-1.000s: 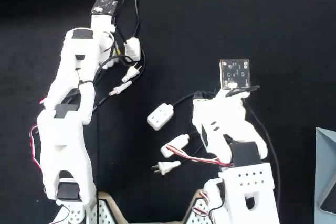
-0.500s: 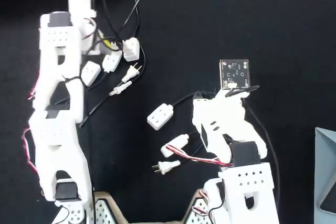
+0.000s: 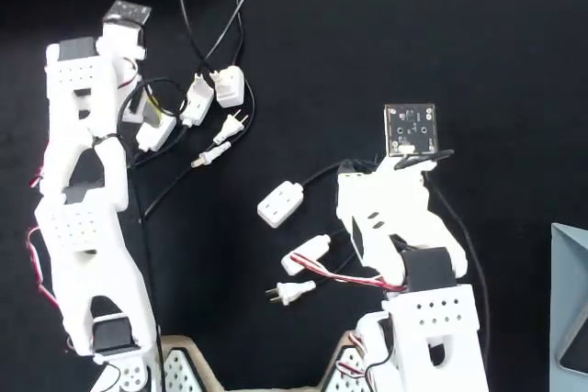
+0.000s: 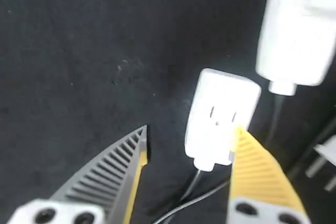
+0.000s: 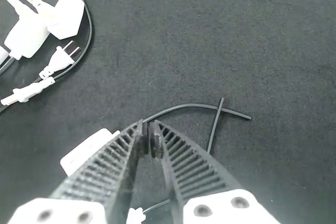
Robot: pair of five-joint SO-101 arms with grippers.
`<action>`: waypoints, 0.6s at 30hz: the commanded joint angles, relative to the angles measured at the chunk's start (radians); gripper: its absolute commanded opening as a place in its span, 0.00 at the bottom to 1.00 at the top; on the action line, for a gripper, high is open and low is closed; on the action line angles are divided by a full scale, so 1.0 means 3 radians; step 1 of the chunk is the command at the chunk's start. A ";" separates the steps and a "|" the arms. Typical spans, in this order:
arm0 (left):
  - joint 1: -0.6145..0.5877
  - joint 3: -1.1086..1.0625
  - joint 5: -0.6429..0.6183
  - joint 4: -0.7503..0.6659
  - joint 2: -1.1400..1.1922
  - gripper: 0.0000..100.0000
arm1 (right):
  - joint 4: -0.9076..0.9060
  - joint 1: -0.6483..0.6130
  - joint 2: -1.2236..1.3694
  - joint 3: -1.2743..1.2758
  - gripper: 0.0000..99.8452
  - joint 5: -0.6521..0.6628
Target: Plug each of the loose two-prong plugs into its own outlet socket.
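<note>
Gaping, the ribbed left pincer (image 4: 191, 129) hangs over a smooth white boxy socket (image 4: 220, 114); the right pincer (image 5: 149, 124) sits closed.

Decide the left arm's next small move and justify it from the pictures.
Probably nudge the left gripper sideways to centre the outlet socket between its fingers. The gripper is open, but the socket lies close by the yellow finger, with a wide gap to the grey one, so closing now might clip its edge.

I count two white robot arms (image 3: 87, 190) (image 3: 404, 227) here. Across the black cloth (image 3: 478, 52) there are five white socket blocks (image 3: 154, 128) (image 3: 197, 100) (image 3: 230, 86) (image 3: 280, 204) (image 3: 306, 252) and three loose plugs (image 3: 231, 126) (image 3: 209, 155) (image 3: 291, 293) with metal prongs. One grey box-like thing (image 3: 570, 300) stands off to one side.
</note>
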State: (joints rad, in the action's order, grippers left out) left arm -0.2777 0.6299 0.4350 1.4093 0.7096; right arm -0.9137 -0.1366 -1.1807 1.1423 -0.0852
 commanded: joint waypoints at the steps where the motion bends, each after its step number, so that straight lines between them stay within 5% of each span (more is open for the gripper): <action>1: -0.0018 0.0054 0.0020 -0.0072 0.0056 0.25 | 0.0046 0.0026 -0.0038 -0.0008 0.01 -0.0026; 18: 0.0217 -0.0003 0.0026 0.0123 0.0107 0.25 | 0.0046 0.0026 -0.0038 -0.0008 0.01 -0.0010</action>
State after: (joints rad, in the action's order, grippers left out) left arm -0.2348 0.6375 0.4350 1.4431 0.7511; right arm -0.9137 -0.1366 -1.1807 1.1423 -0.0852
